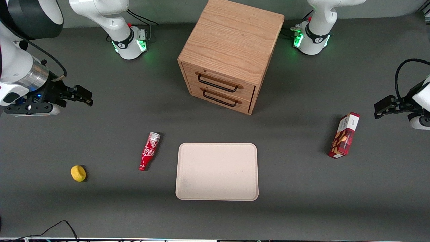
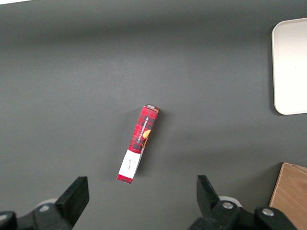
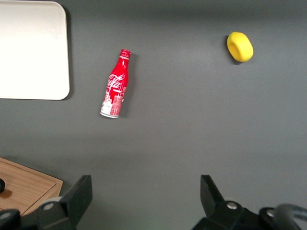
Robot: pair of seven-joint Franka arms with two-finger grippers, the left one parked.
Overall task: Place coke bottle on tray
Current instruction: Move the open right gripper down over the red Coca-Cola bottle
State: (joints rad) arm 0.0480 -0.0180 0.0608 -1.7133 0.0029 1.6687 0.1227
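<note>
From the front, the coke bottle (image 1: 149, 151) lies on its side on the tabletop (image 1: 302, 201), just beside the tray (image 1: 217, 171) but not touching it, cap end nearer the camera and silvery base pointing toward the wooden drawer cabinet (image 1: 228, 57). A yellow round object (image 1: 78, 173) sits farther toward the working arm's end. The gripper (image 1: 88, 97) hangs well apart from the bottle, up and off toward that same end, so the step in hand is the reach. To do it well, I judge the fingers should straddle the bottle's body across its width, near the thick middle and not the narrow neck (a lying bottle may roll if nudged from one side), and come straight down.

From the right wrist, the coke bottle (image 3: 115, 90) lies between the tray (image 3: 33, 52) and the yellow object (image 3: 240, 46), and the two fingers (image 3: 79, 196) stand wide apart with nothing between them. The wrist looks straight down at the tabletop (image 3: 192, 134), so the arm is held high and level, not yet over the bottle.

The left wrist view shows only a red-and-white snack box (image 2: 138, 143), one tray (image 2: 290, 67) corner and a corner of the wooden drawer cabinet.
</note>
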